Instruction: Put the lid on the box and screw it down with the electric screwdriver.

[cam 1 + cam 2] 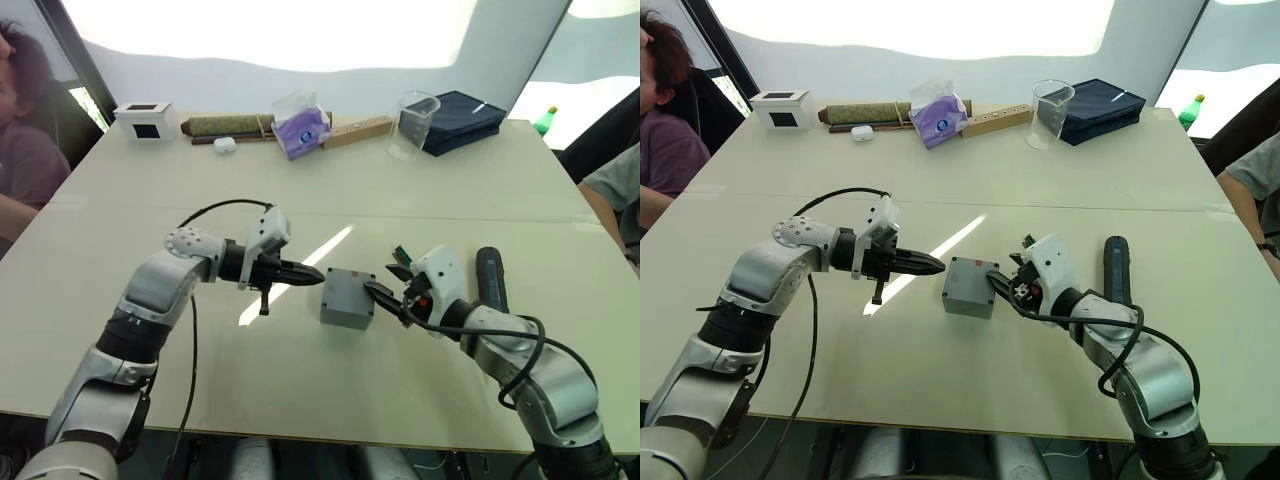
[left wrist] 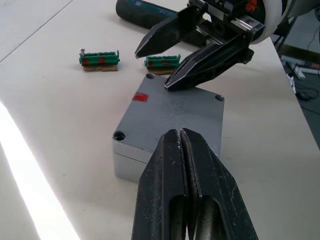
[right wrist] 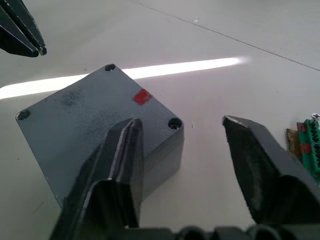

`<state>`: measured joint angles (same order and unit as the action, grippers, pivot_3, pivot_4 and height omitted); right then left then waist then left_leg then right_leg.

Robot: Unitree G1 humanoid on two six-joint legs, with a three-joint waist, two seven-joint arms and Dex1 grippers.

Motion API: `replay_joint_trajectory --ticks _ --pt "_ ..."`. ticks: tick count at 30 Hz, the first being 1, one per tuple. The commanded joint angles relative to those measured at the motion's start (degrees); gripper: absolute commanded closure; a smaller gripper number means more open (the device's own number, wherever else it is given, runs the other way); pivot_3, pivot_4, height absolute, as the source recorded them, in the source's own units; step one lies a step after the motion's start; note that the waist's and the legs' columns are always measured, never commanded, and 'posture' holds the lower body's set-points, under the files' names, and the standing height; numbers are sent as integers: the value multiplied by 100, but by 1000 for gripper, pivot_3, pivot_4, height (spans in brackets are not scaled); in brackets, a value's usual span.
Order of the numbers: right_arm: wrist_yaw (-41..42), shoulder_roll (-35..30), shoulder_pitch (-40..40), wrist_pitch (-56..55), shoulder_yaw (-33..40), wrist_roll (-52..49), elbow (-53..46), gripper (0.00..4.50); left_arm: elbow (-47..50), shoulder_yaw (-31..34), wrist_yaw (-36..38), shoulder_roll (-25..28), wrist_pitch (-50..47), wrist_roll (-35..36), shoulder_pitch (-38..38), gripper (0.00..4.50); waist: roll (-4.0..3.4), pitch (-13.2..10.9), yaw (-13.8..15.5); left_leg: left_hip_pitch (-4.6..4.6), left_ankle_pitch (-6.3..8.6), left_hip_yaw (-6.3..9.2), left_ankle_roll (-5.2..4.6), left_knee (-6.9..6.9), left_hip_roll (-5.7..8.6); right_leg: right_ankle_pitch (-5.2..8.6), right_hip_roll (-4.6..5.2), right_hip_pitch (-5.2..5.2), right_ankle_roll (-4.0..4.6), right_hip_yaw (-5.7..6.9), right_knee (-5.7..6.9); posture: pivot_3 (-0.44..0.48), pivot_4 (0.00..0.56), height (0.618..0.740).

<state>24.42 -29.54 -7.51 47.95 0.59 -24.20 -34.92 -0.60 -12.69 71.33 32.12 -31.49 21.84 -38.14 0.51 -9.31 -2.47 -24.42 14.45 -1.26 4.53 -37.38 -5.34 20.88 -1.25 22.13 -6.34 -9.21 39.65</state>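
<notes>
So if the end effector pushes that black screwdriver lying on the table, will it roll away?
Probably. The electric screwdriver is a smooth cylinder lying flat on the bare table, so a sideways nudge would likely roll it. It looks rigid, and an end-on push should slide it instead.

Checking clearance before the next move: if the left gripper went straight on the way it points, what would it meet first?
Probably the lid on the box; the shut left gripper aims at it.
</notes>
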Motion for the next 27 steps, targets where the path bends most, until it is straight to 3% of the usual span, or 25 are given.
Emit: replay_joint_trajectory --ticks 1,6,8,10,13,17,20,27 --pt "113 -274 -179 564 832 -661 -590 29 -94 56 83 -57 258 -4 -218 4500 0 0 2 0 0 0 0 0 0 0 0 0 0 0 0 0 150 739" --pt "-308 -470 -964 2407 2502 -2189 -699 29 -174 31 335 -177 239 118 -597 4500 0 0 -1 0 0 0 0 -1 0 0 0 -3 0 0 0 0 150 739" --pt "-232 -1162 -1494 3916 3110 -2474 -282 29 -127 -119 688 -174 358 115 -745 4500 -4 -1 1 2 0 1 -1 1 0 0 0 -5 0 1 0 0 150 739" --pt "-422 -1881 -1496 4454 3287 -2945 301 29 -96 -255 932 -203 462 82 -838 4500 -6 -2 19 1 0 -4 -1 6 2 0 3 0 0 -2 -2 0 150 739" --pt "-885 -2849 -1118 4455 3095 -3789 1338 29 -92 -429 1146 -320 653 13 -954 4500 -1 -2 47 1 2 -2 -3 13 2 0 4 -8 1 1 -21 0 150 739" --pt "-1482 -3608 -990 4455 2813 -4971 2286 29 -55 -587 1243 -415 849 -93 -1014 4500 -2 -2 -25 0 8 -10 -15 7 3 0 4 -9 -1 -12 -25 0 150 739" --pt "-2085 -4088 -1219 4455 2111 -6029 3246 29 2 -712 1316 -467 1018 -141 -1030 4500 -3 -1 -51 6 9 -10 -16 5 2 -1 3 -14 -1 -14 -23 0 150 739" --pt "-3441 -3980 -2296 4455 775 -6869 4782 29 32 -689 1108 -621 1045 -211 -1041 4500 -1 -2 -71 6 10 -9 -18 2 1 -1 3 -16 -1 -13 -25 0 150 739"
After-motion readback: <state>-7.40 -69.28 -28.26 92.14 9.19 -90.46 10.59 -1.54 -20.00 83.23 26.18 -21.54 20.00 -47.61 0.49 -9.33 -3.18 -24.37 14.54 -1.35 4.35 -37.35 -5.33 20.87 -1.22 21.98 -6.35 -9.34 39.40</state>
